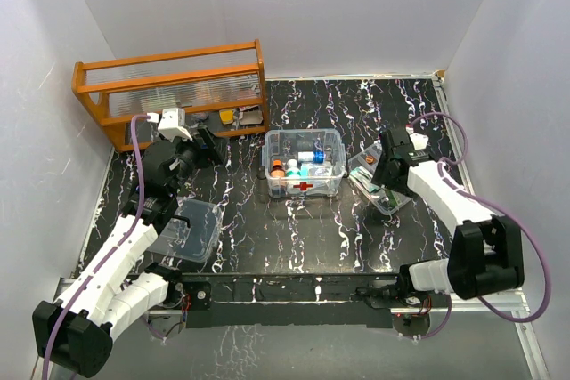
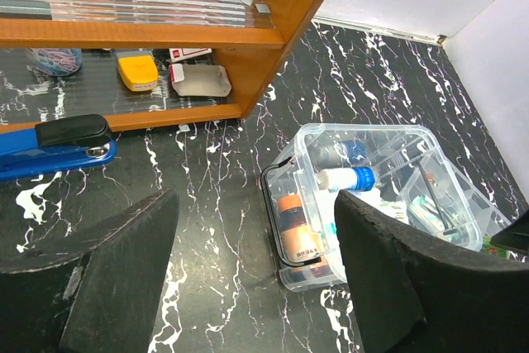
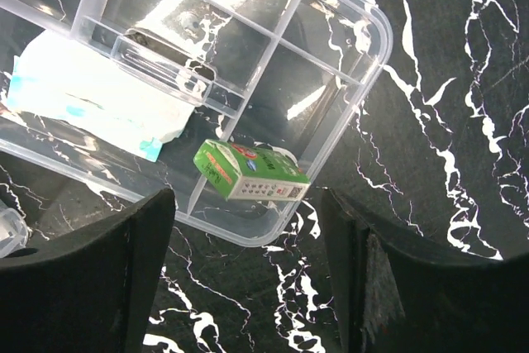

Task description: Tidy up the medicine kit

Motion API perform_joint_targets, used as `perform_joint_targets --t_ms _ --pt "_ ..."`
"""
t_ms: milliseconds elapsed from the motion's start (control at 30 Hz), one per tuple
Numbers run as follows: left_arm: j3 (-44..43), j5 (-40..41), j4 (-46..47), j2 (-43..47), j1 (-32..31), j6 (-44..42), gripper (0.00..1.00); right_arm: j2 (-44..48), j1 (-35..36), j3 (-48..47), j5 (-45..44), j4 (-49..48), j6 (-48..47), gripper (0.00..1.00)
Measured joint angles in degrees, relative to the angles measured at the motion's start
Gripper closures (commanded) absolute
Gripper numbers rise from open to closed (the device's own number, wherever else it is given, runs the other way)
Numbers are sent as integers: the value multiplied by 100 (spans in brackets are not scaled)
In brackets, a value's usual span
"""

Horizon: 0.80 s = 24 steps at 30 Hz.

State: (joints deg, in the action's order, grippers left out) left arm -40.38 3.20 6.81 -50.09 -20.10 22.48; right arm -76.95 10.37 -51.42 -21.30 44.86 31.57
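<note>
medicine kit [image 1: 303,164]: clear box, red cross [image 1: 305,186] on its near face, standing mid-table [image 1: 267,246], open on top. inside it an orange bottle [image 2: 296,233] and a white bottle with a blue cap [image 2: 347,178], both lying down; other items too small to tell.

just right of the kit, a clear divided tray [image 3: 364,47] flat on the table. a green box [image 3: 252,173] lies in a compartment at its edge, a white packet [image 3: 99,97] in the next one.

right gripper [image 3: 248,233] hangs over the tray's edge, fingers wide, nothing between them. the green box sits below the gap, untouched.

left gripper [image 2: 252,229] is over bare table between the kit and the orange rack [image 1: 169,86], fingers wide, holding nothing.

a clear lid [image 1: 191,230] lies near the left arm. a blue stapler [image 2: 58,150] lies in front of the rack.
</note>
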Motion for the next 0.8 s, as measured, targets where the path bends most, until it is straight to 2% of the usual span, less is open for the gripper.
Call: perform_joint_targets --t_ms 100,233,800 --pt "0 0 2 -2 0 0 26 293 0 175 -26 -37 181 38" --pt "0 0 0 -7 0 0 26 463 0 505 -31 -138 354 40" --pt "0 0 0 -7 0 0 26 -122 -284 586 -452 -514 391 48"
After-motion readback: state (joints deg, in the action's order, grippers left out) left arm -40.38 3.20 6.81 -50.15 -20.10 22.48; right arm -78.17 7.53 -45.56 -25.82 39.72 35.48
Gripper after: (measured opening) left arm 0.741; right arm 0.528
